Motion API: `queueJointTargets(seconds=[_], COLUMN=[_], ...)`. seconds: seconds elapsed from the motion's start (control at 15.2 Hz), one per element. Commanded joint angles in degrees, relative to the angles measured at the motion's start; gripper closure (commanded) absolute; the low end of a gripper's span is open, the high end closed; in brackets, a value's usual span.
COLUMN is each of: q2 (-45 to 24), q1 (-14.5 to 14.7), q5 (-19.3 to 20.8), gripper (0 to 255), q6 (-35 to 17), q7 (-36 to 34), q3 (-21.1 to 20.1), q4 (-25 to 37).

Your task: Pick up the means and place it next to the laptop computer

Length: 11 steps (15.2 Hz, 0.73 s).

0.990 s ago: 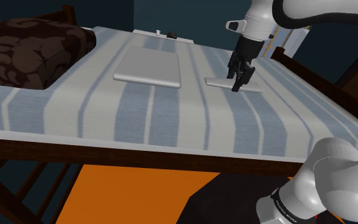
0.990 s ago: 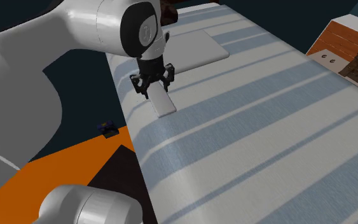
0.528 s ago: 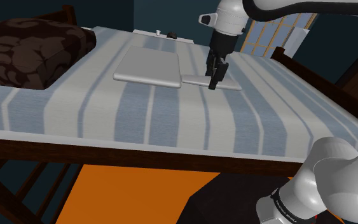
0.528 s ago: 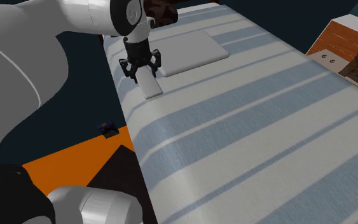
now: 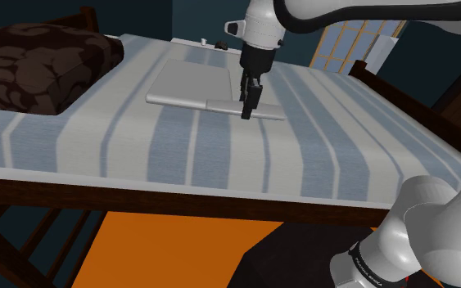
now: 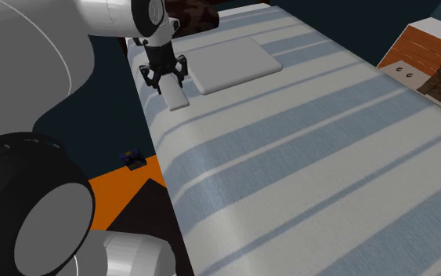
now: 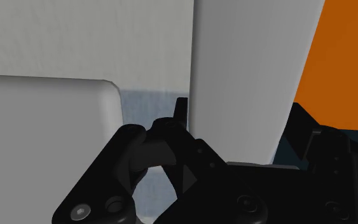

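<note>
Just beside the laptop, the gripper pinches the flat white slab low over the striped bed. Best lower it level, clear of the laptop's corner, releasing only once it rests.

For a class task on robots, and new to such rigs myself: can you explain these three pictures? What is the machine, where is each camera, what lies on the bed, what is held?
This is a simulated white robot arm with a black two-finger gripper. One picture is taken from beside the arm's stand, one from a second camera looking down along the bed, and one from a camera on the hand itself. On the striped bed lie a dark pillow and a closed grey laptop. The gripper clasps one end of a flat grey slab, close beside the laptop.
</note>
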<state>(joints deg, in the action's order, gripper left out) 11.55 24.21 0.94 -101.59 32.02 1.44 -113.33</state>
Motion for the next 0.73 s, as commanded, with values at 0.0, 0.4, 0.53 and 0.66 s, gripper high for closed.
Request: queueJointTargets(seconds=[0.0, 0.4, 0.53, 0.66], q2=[-0.23, -0.56, -0.77, -1.03], q1=[0.03, 0.01, 0.01, 0.01], q5=[-0.02, -0.01, 0.0, 0.0], gripper=[255, 255, 255, 255], q6=[-1.5, -6.12, -7.65, -9.19], q7=[-0.09, -0.14, -0.15, -0.16], q3=[-0.03, -0.01, -0.01, 0.0], q4=[-1.22, -5.51, -6.84, -8.12])
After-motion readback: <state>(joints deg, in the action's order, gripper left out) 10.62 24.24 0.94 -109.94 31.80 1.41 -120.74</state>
